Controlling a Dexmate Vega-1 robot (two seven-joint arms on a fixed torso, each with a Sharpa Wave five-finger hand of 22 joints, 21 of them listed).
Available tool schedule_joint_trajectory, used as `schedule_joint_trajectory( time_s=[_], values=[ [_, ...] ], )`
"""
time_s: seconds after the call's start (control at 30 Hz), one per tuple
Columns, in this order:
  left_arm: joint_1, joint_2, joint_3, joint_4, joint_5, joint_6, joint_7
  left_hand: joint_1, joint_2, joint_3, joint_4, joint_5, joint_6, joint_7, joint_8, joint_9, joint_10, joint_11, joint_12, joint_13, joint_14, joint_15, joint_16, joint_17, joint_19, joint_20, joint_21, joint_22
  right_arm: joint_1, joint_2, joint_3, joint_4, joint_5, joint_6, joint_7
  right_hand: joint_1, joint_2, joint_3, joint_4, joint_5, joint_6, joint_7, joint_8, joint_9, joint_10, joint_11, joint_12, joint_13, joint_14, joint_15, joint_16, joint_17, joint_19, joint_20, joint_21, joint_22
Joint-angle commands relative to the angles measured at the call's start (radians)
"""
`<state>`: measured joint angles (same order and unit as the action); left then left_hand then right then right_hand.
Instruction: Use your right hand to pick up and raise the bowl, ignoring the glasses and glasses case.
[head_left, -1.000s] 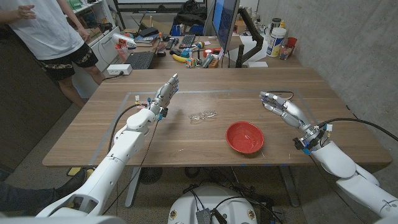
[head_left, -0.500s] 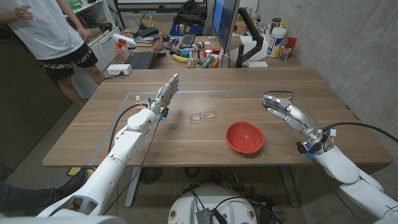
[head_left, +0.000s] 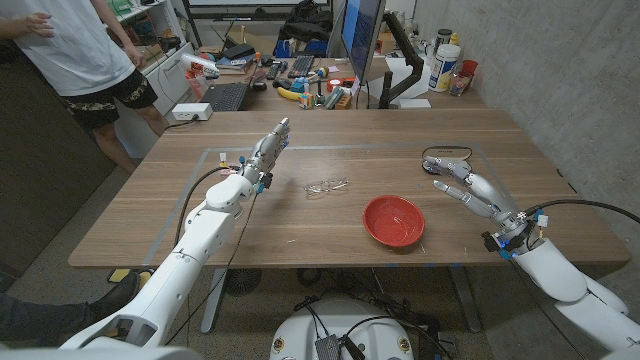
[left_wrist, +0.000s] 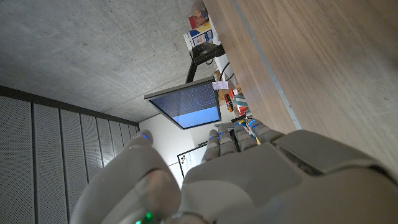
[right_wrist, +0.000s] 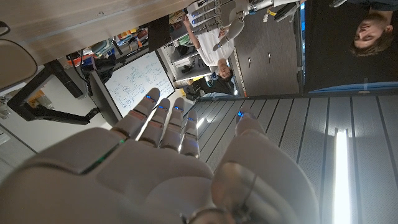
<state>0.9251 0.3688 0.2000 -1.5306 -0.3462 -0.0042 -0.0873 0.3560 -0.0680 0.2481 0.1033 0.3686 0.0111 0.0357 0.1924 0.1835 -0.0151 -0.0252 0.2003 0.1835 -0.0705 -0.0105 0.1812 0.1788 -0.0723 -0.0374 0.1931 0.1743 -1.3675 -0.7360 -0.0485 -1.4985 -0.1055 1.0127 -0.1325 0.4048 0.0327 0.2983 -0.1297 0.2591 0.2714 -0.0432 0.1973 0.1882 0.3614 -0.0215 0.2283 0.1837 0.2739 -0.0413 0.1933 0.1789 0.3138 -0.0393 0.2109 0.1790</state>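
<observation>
Since the earlier frames, the right hand has drawn back toward the robot and dropped lower, now near the round red plastic bowl on the wooden surface. Fingers are spread, holding and touching nothing; the grasp is judged not yet begun. Left hand hovers open, well apart from the bowl.

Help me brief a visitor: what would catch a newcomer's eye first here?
The red bowl on the wooden table, right of centre. The right hand hangs open just beyond it, while the left hand is raised on the other side, with clear glasses lying between them.
</observation>
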Motion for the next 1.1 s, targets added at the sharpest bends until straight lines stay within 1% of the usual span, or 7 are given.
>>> schedule_joint_trajectory(
  time_s=[0.03, 0.3, 0.6, 0.73, 0.93, 1.0, 1.1],
  values=[
    [0.012, 0.003, 0.002, -0.022, -0.002, 0.009, 0.01, -0.001, 0.009, -0.004, 0.002, 0.007, 0.003, 0.003, 0.005, 0.002, 0.008, -0.006, 0.002, 0.005, -0.003, -0.001, 0.006, 0.004, -0.006, -0.039, 0.004, 0.004, -0.032, 0.024, 0.079, -0.009, -0.113, 0.03, -0.012, 0.0, -0.007, -0.001, 0.0, 0.009, -0.001, -0.006, 0.002, 0.003, 0.003, -0.005, 0.007, 0.004, 0.01, -0.033, 0.005, 0.004, 0.01, -0.03, 0.004, 0.003],
    [0.017, 0.006, 0.005, -0.03, 0.002, 0.013, 0.018, -0.001, 0.01, -0.006, 0.002, 0.007, 0.002, 0.002, 0.004, 0.002, 0.007, -0.009, 0.001, 0.005, -0.003, 0.0, 0.006, 0.004, -0.007, -0.038, 0.004, 0.004, -0.042, 0.041, 0.124, -0.016, -0.193, 0.05, -0.023, -0.001, -0.009, -0.002, 0.0, 0.011, -0.001, -0.006, 0.002, 0.003, 0.002, -0.005, 0.006, 0.004, 0.011, -0.031, 0.004, 0.004, 0.011, -0.031, 0.003, 0.003],
    [0.011, 0.005, 0.007, -0.023, 0.001, 0.007, 0.016, 0.0, 0.011, -0.007, 0.002, 0.008, 0.003, 0.001, 0.004, 0.002, 0.006, -0.005, 0.001, 0.005, -0.003, -0.001, 0.006, 0.004, -0.008, -0.037, 0.004, 0.004, -0.067, 0.064, 0.183, -0.042, -0.291, 0.058, -0.034, -0.002, -0.012, -0.003, 0.0, 0.015, -0.003, -0.009, 0.001, 0.004, 0.002, -0.009, 0.004, 0.004, 0.012, -0.032, 0.002, 0.004, 0.012, -0.031, 0.002, 0.003],
    [0.007, 0.004, 0.008, -0.019, 0.001, 0.006, 0.014, 0.0, 0.011, -0.008, 0.002, 0.008, 0.003, 0.002, 0.004, 0.002, 0.006, -0.005, 0.001, 0.005, -0.004, -0.001, 0.005, 0.004, -0.008, -0.037, 0.004, 0.004, -0.074, 0.066, 0.187, -0.048, -0.299, 0.056, -0.028, -0.002, -0.013, -0.004, 0.0, 0.017, -0.003, -0.008, 0.001, 0.004, 0.002, -0.01, 0.004, 0.004, 0.013, -0.034, 0.001, 0.004, 0.013, -0.031, 0.001, 0.003],
    [-0.001, 0.004, 0.009, -0.011, 0.002, 0.006, 0.011, 0.0, 0.012, -0.009, 0.002, 0.008, 0.003, 0.002, 0.004, 0.002, 0.007, -0.006, 0.001, 0.005, -0.003, -0.001, 0.006, 0.004, -0.009, -0.037, 0.004, 0.004, -0.075, 0.074, 0.201, -0.051, -0.345, 0.069, -0.033, -0.002, -0.015, -0.004, -0.001, 0.02, -0.004, -0.009, 0.001, 0.004, 0.004, -0.013, 0.004, 0.004, 0.013, -0.034, 0.0, 0.004, 0.013, -0.031, 0.0, 0.003],
    [-0.005, 0.003, 0.009, -0.007, 0.003, 0.005, 0.009, 0.0, 0.012, -0.009, 0.001, 0.008, 0.003, 0.002, 0.004, 0.002, 0.007, -0.007, 0.001, 0.005, -0.003, -0.001, 0.006, 0.004, -0.009, -0.037, 0.004, 0.004, -0.072, 0.08, 0.208, -0.05, -0.37, 0.076, -0.041, -0.002, -0.015, -0.004, -0.001, 0.02, -0.005, -0.01, 0.001, 0.004, 0.004, -0.01, 0.004, 0.004, 0.012, -0.035, 0.0, 0.004, 0.013, -0.031, 0.0, 0.003],
    [-0.009, 0.004, 0.009, -0.004, 0.002, 0.009, 0.007, 0.0, 0.012, -0.01, 0.001, 0.008, 0.003, 0.002, 0.004, 0.002, 0.006, -0.006, 0.001, 0.005, -0.004, -0.001, 0.006, 0.004, -0.009, -0.036, 0.004, 0.004, -0.061, 0.107, 0.233, -0.044, -0.454, 0.105, -0.083, -0.001, -0.016, -0.004, -0.002, 0.022, -0.002, -0.01, 0.002, 0.004, 0.007, -0.01, 0.004, 0.004, 0.017, -0.037, 0.001, 0.004, 0.014, -0.032, 0.0, 0.003]
  ],
)
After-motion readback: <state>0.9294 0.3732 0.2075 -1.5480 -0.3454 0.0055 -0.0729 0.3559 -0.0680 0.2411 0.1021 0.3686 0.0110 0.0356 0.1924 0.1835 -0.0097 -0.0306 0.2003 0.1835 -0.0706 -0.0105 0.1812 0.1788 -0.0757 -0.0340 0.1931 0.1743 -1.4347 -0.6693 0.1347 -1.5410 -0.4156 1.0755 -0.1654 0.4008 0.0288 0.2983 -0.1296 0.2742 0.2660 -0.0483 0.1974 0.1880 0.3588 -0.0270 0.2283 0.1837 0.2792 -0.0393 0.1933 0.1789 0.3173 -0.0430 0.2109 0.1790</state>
